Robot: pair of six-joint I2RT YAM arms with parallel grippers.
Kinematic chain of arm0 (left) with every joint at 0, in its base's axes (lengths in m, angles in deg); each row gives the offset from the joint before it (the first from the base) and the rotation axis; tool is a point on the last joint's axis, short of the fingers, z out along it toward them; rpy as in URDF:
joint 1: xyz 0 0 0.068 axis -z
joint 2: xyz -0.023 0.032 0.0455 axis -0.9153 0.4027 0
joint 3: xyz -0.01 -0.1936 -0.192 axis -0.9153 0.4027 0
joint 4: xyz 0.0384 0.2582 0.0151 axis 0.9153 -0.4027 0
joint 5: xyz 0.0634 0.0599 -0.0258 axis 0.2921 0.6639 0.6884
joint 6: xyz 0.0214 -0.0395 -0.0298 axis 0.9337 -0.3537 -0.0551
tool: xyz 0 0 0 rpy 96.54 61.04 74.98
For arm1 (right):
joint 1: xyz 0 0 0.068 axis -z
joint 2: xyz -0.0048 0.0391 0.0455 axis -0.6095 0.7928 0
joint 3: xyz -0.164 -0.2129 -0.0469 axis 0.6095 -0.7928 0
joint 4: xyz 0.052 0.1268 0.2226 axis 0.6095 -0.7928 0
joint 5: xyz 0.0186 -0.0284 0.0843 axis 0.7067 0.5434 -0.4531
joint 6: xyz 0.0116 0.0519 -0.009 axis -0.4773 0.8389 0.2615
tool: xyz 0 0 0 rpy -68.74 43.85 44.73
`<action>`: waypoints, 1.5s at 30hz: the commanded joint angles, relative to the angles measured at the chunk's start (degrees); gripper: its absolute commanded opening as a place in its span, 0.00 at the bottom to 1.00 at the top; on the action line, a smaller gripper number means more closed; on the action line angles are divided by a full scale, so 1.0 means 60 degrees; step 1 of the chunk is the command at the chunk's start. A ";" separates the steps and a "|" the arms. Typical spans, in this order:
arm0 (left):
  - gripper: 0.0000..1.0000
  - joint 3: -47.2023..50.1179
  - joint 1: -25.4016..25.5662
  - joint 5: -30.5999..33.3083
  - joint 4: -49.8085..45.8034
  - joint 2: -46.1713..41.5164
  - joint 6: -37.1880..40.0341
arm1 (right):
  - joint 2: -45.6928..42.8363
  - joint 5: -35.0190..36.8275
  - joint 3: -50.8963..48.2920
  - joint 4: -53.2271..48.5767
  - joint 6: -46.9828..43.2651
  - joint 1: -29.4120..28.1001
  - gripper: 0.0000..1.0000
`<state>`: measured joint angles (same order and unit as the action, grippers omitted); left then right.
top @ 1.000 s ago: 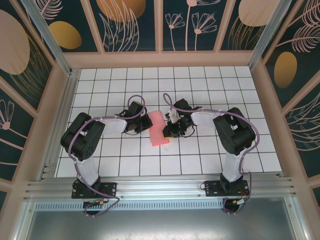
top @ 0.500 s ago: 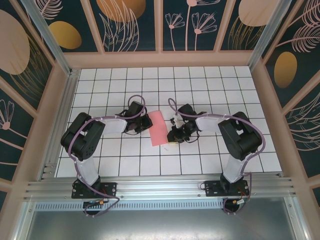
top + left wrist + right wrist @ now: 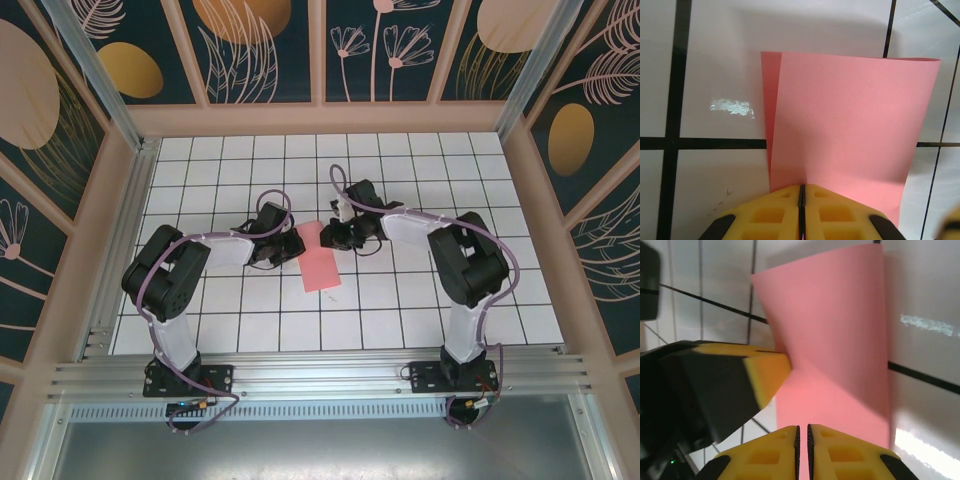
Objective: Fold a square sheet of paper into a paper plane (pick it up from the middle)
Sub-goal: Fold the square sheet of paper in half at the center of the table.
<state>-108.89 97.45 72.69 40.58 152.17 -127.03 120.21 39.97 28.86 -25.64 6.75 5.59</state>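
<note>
Left wrist footage shows the yellow fingers of the left gripper pressed together, and the near edge of the square sheet of paper is pinched in the seam between them. The salmon-pink sheet is seen folded over on itself, with a narrow strip of the lower layer left uncovered along one side and the far end rounded into a soft fold. In the right wrist view, the fingers of the right gripper are held almost together, with only a thin slit between them. Their tips are raised over the sheet, but whether paper is caught in the slit cannot be told. Beside them, a yellow pad of the left gripper is seen touching the sheet's side, and the upper layer is bowed upward there. From the top external camera, the folded sheet is seen lying on the white tiled table between the two arms, with the left gripper at its left far corner and the right gripper at its right far corner.
</note>
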 commanded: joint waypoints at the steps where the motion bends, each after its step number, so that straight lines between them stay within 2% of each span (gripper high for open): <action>1: 0.10 0.0216 0.0007 0.0730 -0.1203 0.0476 0.0271 | 0.0495 -0.0021 0.0432 0.0309 0.0170 -0.0004 0.15; 14: 0.11 -0.0101 0.0011 0.0446 -0.1111 0.0117 0.0388 | 0.1185 0.1009 -0.0001 0.0572 0.1071 0.0010 0.13; 20: 0.19 0.0388 0.0010 -0.0520 0.0246 -0.0989 -0.0169 | 0.0945 0.1852 -0.0582 0.0523 0.1847 -0.0227 0.13; 25: 0.19 0.1402 0.0042 -0.1013 0.1419 -0.1948 -0.0910 | 0.0342 0.2539 -0.1366 0.0867 0.3479 -0.0535 0.13; 29: 0.19 0.1719 0.0224 -0.1259 0.1855 -0.2161 -0.1162 | 0.0077 0.2825 -0.1744 0.1123 0.4434 -0.0693 0.13; 35: 0.17 0.1593 0.0748 -0.1177 0.1767 -0.1559 -0.1373 | 0.0158 0.2750 -0.1741 0.1236 0.4718 -0.0662 0.13; 45: 0.13 0.1341 0.1154 -0.0567 0.0027 -0.0611 -0.0834 | 0.0057 0.2181 -0.1667 0.1676 0.4259 -0.0537 0.13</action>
<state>-100.02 103.94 67.32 46.46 146.90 -133.78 120.08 53.13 20.73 -13.22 33.48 2.00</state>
